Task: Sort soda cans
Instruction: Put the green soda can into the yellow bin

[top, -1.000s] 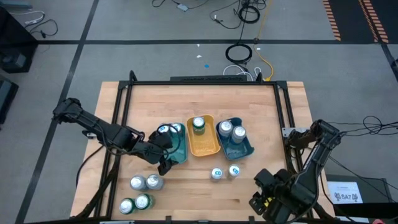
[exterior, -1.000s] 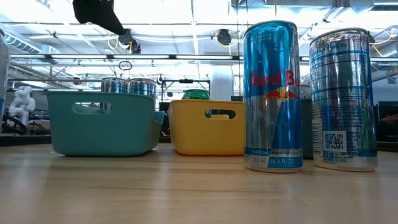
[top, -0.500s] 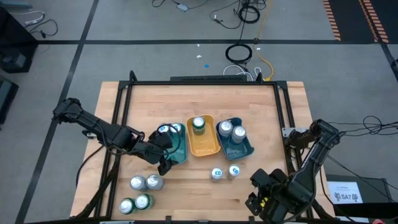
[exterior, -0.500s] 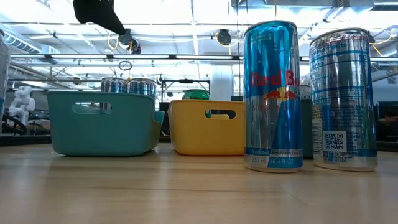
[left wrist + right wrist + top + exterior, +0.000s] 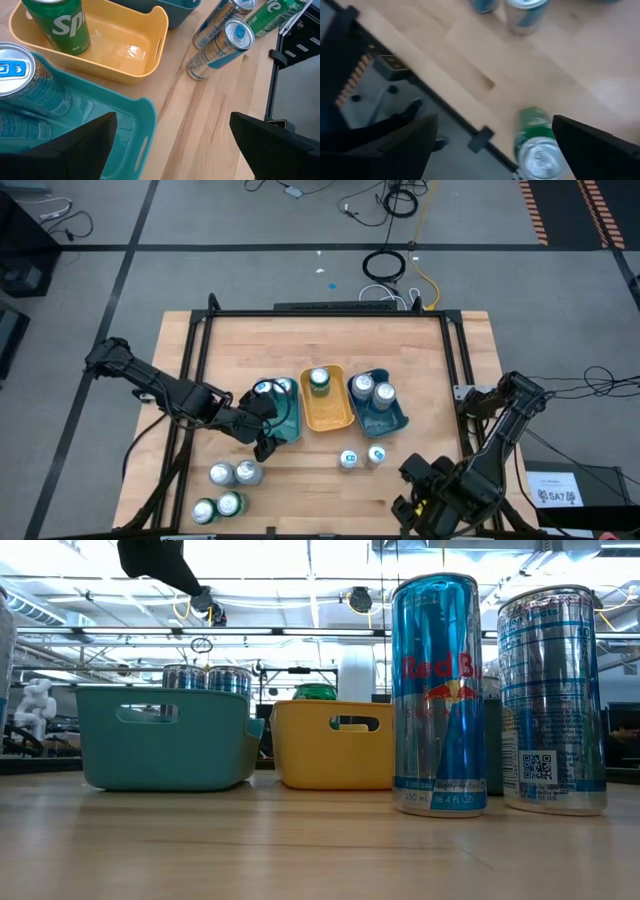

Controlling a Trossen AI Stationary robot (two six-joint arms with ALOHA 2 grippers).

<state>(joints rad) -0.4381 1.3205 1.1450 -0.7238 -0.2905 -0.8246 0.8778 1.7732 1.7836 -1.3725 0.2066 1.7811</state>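
Silver-blue soda cans (image 5: pixel 273 388) stand in the teal tray (image 5: pixel 290 423), and a green can (image 5: pixel 55 22) stands in the yellow tray (image 5: pixel 125 55). The blue tray (image 5: pixel 398 420) holds two cans. Two more cans (image 5: pixel 361 457) stand on the bare wood, and several (image 5: pixel 225 488) stand at the near left. My left gripper (image 5: pixel 170 145) hangs open over the teal tray's near end. My right gripper (image 5: pixel 494 125) is open above the table's near edge. A green can (image 5: pixel 536 142) stands below it, and the fingers do not visibly touch this can.
The three trays sit side by side mid-table. A black frame (image 5: pixel 200 350) runs along the table's left, far and right sides. In the low view a blue can (image 5: pixel 438 695) and a silver can (image 5: pixel 552 700) stand close in front. Bare wood lies toward the far edge.
My right hand has tipped a little and edged slightly toward the table's left along the near edge. The left arm and the cans have kept still.
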